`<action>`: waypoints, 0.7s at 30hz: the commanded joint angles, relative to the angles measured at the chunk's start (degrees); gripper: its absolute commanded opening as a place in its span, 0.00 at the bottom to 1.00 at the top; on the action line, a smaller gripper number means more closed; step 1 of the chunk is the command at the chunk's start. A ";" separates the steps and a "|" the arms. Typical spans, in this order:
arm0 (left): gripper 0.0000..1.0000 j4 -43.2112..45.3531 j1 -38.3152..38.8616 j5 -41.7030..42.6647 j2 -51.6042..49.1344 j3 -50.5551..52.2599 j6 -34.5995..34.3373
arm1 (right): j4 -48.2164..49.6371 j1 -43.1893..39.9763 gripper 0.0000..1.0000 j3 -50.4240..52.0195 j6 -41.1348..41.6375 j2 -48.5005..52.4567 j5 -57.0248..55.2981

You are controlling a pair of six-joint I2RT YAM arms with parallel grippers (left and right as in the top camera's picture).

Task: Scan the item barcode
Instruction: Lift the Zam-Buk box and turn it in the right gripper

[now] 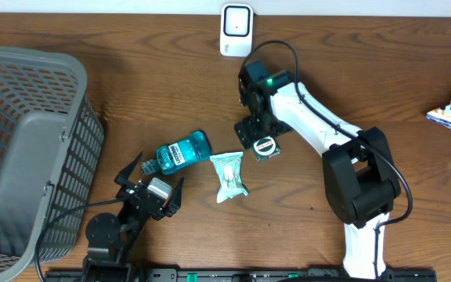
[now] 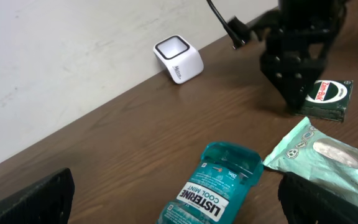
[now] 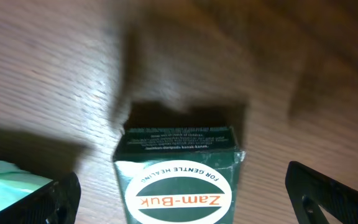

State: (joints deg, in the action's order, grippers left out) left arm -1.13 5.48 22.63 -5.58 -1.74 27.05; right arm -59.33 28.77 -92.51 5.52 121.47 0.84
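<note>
Hovering Over the Box With Wide Jaws

Beside the basket [image 1: 22,141], the left gripper [image 1: 155,176] stood with wide, empty jaws, probably placed aside to leave room. The bottle [image 1: 182,151] and pouch [image 1: 229,176] lay flat in the middle. The box [image 1: 266,147] lay label-up on the table, apart from the scanner [image 1: 235,30] and not facing it. The right gripper [image 3: 185,196] hung over it, jaws wide; the box sat between the fingers, touching neither.
</note>
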 commanded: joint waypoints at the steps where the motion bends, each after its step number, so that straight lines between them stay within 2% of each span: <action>1: 0.98 -1.14 0.24 1.14 0.07 1.51 0.33 | 0.83 0.04 0.99 2.45 -2.25 0.07 1.97; 4: 0.98 -1.14 0.24 1.14 0.07 1.51 0.33 | 2.10 0.37 0.98 4.37 -2.82 0.07 2.56; 7: 0.98 -1.14 0.24 1.14 0.07 1.51 0.33 | 2.89 0.70 0.89 6.08 -2.82 0.07 2.54; 15: 0.98 -1.14 0.24 1.14 0.07 1.51 0.33 | 6.71 0.28 0.82 7.89 -2.80 0.20 2.29; 21: 0.98 -1.16 0.24 1.14 0.07 1.51 0.33 | 6.71 0.26 0.64 7.89 -2.78 0.42 2.12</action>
State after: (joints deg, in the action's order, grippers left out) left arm -1.13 5.48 22.63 -5.58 -1.74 27.05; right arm -52.53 29.10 -85.73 2.92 121.30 1.74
